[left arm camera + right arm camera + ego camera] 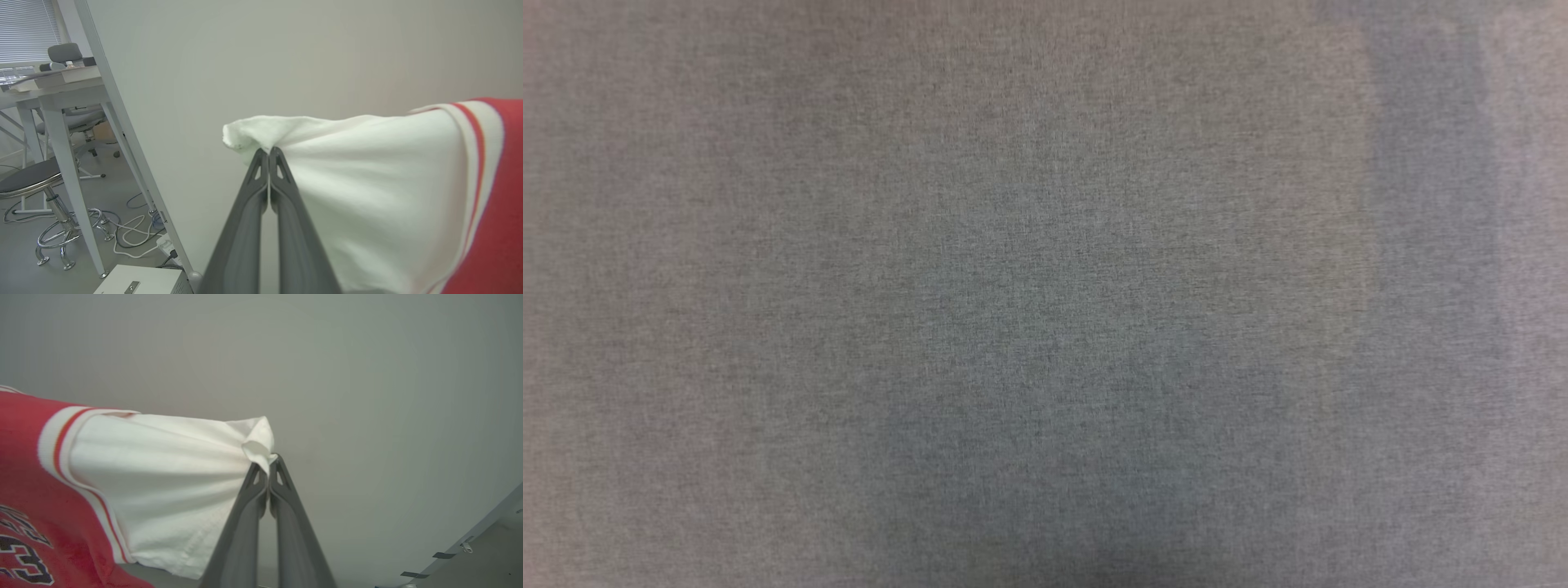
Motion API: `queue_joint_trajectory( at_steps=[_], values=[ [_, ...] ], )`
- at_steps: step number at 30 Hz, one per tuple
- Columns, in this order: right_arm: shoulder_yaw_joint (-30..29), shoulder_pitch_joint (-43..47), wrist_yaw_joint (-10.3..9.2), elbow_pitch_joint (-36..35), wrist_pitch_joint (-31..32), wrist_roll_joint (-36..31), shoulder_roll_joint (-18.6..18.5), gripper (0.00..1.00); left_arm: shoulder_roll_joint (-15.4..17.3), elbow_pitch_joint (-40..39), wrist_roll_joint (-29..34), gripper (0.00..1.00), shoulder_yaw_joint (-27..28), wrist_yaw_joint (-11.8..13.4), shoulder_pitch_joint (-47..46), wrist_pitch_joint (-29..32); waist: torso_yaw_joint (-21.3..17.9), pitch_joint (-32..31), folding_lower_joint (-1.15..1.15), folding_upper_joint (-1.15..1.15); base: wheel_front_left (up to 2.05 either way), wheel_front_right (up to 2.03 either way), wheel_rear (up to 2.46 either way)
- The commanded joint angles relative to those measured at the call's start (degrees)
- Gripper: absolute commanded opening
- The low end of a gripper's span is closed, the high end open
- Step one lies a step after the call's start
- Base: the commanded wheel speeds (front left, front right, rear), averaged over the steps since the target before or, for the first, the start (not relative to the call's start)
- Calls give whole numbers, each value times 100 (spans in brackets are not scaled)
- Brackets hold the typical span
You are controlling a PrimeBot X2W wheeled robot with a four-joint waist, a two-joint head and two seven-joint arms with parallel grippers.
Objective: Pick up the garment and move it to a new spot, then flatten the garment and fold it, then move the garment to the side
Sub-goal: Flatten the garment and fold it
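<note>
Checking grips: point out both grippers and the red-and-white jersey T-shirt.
left gripper [269, 151]: left wrist view, between fingertips.
right gripper [268, 464]: right wrist view, between fingertips.
red-and-white jersey T-shirt [24, 465]: right wrist view, red body.

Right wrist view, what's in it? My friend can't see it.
The right gripper, its two long dark fingers shut, pinches the tip of the white short sleeve of a red jersey T-shirt with red-and-white striped trim. Black, white-edged numbers show at lower left; a plain pale grey surface lies behind.

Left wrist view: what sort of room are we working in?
Probably an office or lab: a white desk, a grey office chair, a chrome-based stool and loose cables on the floor.
</note>
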Motion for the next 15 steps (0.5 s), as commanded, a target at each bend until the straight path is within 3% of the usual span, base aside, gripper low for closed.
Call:
queue_joint_trajectory(
  at_steps=[1, 7, 15],
  values=[
    [69, 0, -11, 66, -24, 74, -31, 0, -11, 44, -70, 0, 38, 54, 140, -34, 25, 275, -1, 0, 0, 0, 0],
    [403, 242, -11, 126, -82, 486, -58, 0, -98, 137, -300, 0, 87, -52, 503, 4, 41, 359, -1, 0, 0, 0, 0],
    [1034, 1294, -11, -125, -147, 1176, -198, 0, -127, 343, -733, 0, 184, -469, 1477, -57, 70, 143, -1, 0, 0, 0, 0]
  ],
)
